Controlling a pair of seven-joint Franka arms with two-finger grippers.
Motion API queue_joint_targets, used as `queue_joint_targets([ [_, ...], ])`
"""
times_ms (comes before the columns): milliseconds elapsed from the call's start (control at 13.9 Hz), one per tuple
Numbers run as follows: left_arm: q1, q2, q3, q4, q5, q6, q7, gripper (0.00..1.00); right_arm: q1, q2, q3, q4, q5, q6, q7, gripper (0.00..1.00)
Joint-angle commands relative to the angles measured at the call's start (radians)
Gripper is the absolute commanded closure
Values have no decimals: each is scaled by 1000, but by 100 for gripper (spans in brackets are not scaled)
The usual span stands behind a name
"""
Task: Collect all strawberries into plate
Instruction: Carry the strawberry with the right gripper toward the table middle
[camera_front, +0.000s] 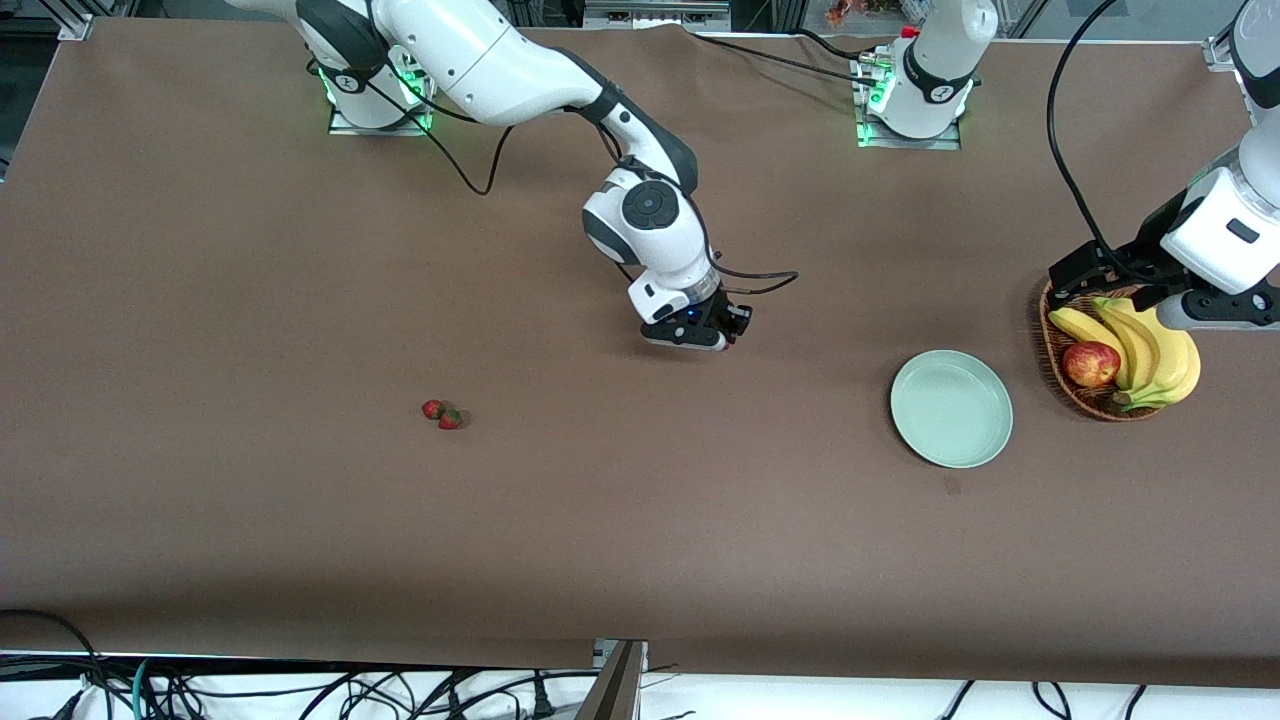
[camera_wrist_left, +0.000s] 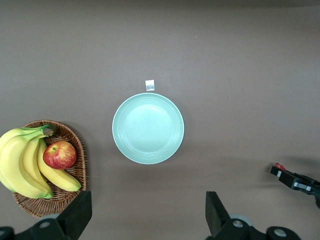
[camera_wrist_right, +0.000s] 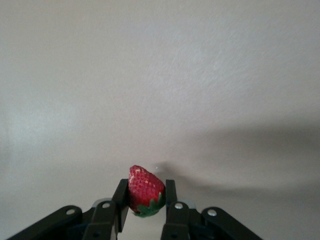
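So the right gripper (camera_front: 728, 335) is clamped on a strawberry (camera_wrist_right: 145, 197), pinched between its two fingers (camera_wrist_right: 120, 200) with the green cap pointing down toward the gripper body. It's up in the air over bare table (camera_front: 250, 550), off toward the right arm's end from the plate (camera_front: 951, 408), with a good stretch of table between them. In the left wrist view you can just catch a bit of that gripper at the edge, with a red speck at its tip.

The plate is pale mint green, sitting flat on the table with nothing in it. The other two berries (camera_front: 442, 413) lie on the table, touching each other, well apart from the plate, much farther toward the right arm's end, at about the same depth as the plate.

Just beside the plate, toward the left arm's end, there's a basket (camera_front: 1058, 377) holding bananas (camera_front: 1150, 350) and an apple (camera_front: 1091, 363).

The left gripper (camera_wrist_left: 148, 220) hangs high over the plate and basket area, fingers spread wide apart, holding nothing. That arm is just waiting.
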Motion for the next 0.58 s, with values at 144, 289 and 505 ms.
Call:
queue_joint_targets([
  [144, 2, 13, -1, 29, -18, -28, -6, 0, -14, 6, -25, 53, -16, -11, -11, 0],
  [289, -11, 14, -3, 29, -19, -28, 1, 0, -74, -32, -38, 53, -15, -80, -70, 0],
  [505, -50, 28, -6, 26, -19, -110, 12, 0, -200, -94, -35, 42, -9, -297, -342, 0],
])
